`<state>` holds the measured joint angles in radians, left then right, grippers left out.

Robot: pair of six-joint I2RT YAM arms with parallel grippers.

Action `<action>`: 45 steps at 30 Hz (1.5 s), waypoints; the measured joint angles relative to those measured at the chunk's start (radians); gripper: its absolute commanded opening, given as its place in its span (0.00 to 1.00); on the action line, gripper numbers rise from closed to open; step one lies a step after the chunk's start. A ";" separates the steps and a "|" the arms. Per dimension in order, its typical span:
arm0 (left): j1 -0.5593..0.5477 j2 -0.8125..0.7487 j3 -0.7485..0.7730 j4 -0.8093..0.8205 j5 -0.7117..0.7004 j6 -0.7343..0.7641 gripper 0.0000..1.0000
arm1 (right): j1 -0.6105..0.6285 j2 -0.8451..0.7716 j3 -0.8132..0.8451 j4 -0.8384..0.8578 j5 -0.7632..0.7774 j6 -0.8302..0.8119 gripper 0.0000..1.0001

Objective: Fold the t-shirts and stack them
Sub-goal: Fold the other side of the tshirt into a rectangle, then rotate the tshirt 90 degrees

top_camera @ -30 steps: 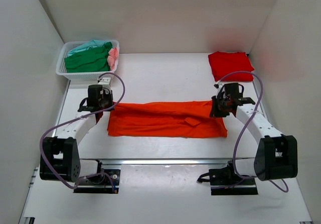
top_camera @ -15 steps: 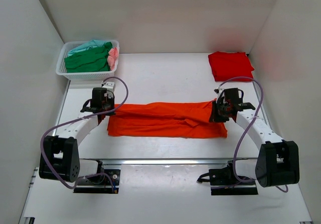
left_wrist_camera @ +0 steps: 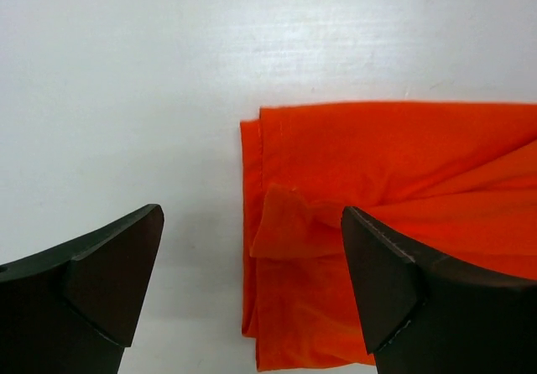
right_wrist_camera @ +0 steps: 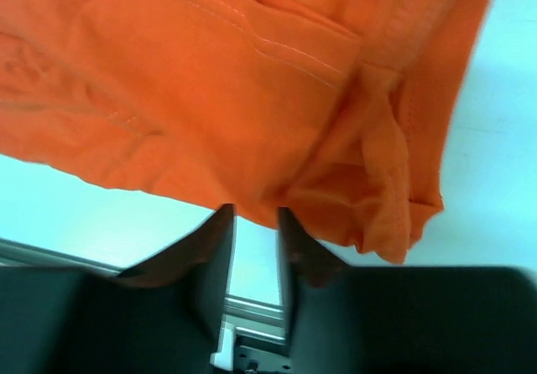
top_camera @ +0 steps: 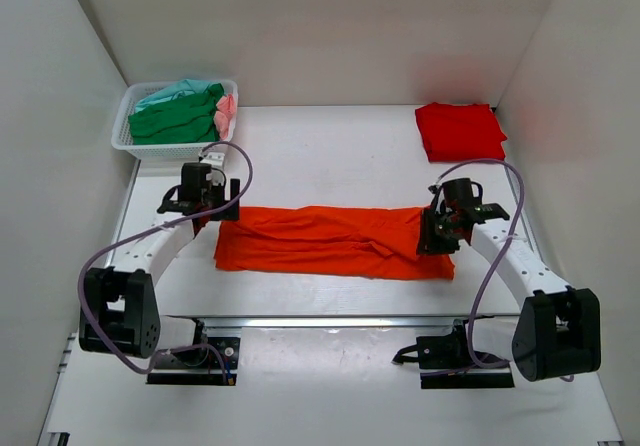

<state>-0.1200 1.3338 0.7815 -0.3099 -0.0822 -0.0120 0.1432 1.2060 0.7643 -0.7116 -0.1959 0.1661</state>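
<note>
A bright orange t-shirt (top_camera: 330,238) lies folded into a long strip across the middle of the table. My left gripper (top_camera: 210,211) hovers over its left end (left_wrist_camera: 369,164), jaws wide apart and empty, one finger (left_wrist_camera: 109,265) over bare table. My right gripper (top_camera: 437,236) is at the strip's right end. Its fingers (right_wrist_camera: 210,248) stand a narrow gap apart and table shows between them; the orange cloth (right_wrist_camera: 210,80) reaches their tips. A deeper red t-shirt (top_camera: 458,129) lies folded at the back right.
A white mesh basket (top_camera: 122,144) at the back left holds a green t-shirt (top_camera: 175,118), a teal one (top_camera: 175,90) and a pink one (top_camera: 227,111). White walls close in on the left, right and back. A metal rail (top_camera: 330,321) runs along the near edge.
Both grippers have let go of the orange t-shirt: the left opened wide, the right parted slightly. The right arm moved nearer, and the strip is still bunched up at its right end.
</note>
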 measured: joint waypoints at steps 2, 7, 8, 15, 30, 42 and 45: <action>-0.009 -0.016 0.022 0.004 0.005 0.008 0.95 | 0.000 -0.003 0.031 -0.021 0.016 0.005 0.41; -0.081 -0.004 0.072 0.038 0.024 0.023 0.84 | 0.010 0.006 0.089 -0.014 0.039 0.023 0.49; -0.097 0.008 0.076 0.044 0.026 0.023 0.79 | 0.016 0.015 0.092 -0.007 0.043 0.026 0.48; -0.189 0.203 0.085 0.044 0.063 -0.023 0.73 | 0.042 0.172 0.077 0.079 0.052 0.082 0.45; -0.404 0.365 0.203 -0.188 0.159 -0.214 0.52 | 0.049 1.210 1.345 -0.076 -0.037 0.006 0.46; -0.377 0.125 0.208 -0.426 0.534 -0.288 0.51 | 0.067 1.198 1.478 0.005 -0.172 -0.076 0.58; -0.323 0.163 0.375 -0.425 0.579 -0.276 0.51 | 0.096 1.044 1.402 0.035 -0.149 -0.085 0.52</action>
<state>-0.4431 1.4971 1.1564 -0.7353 0.4973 -0.2882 0.2390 2.2501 2.1666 -0.6765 -0.3450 0.0814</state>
